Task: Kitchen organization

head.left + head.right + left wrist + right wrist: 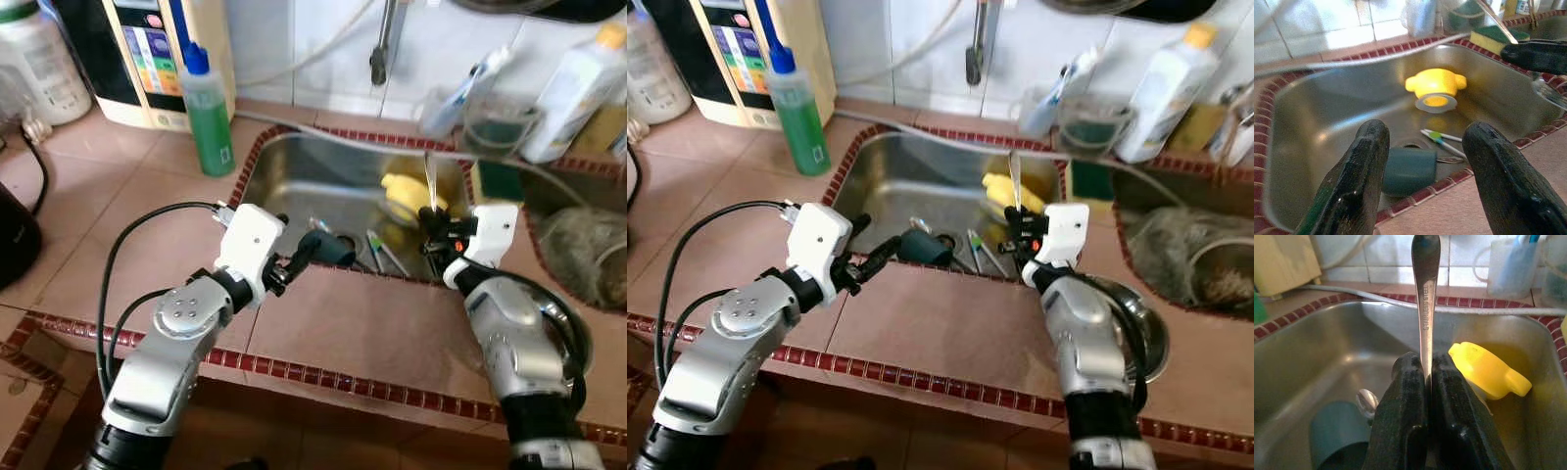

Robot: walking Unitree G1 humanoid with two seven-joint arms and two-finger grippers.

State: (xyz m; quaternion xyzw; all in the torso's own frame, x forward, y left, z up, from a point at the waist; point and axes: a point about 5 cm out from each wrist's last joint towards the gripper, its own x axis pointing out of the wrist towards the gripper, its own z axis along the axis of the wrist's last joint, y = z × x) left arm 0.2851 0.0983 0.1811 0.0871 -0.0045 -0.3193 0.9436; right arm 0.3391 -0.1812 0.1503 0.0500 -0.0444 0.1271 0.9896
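A stainless steel utensil handle (1425,298) stands upright, clamped between the closed fingers of the right gripper (1426,382) over the near edge of the sink (294,176). In the basin lie a yellow bowl (1436,84) turned upside down, a dark teal cup (1409,170) on its side and loose cutlery (384,253). The left gripper (1425,161), fingers apart, hovers at the sink's near rim above the tiled worktop (372,323). A green bottle (206,113) stands left of the sink.

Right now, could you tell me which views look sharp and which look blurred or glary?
Head views: fairly sharp, though window light washes out the wall tiles. Left wrist view: soft, glare on the sink. Right wrist view: spoon handle crisp, its stamped lettering readable; the background soft.
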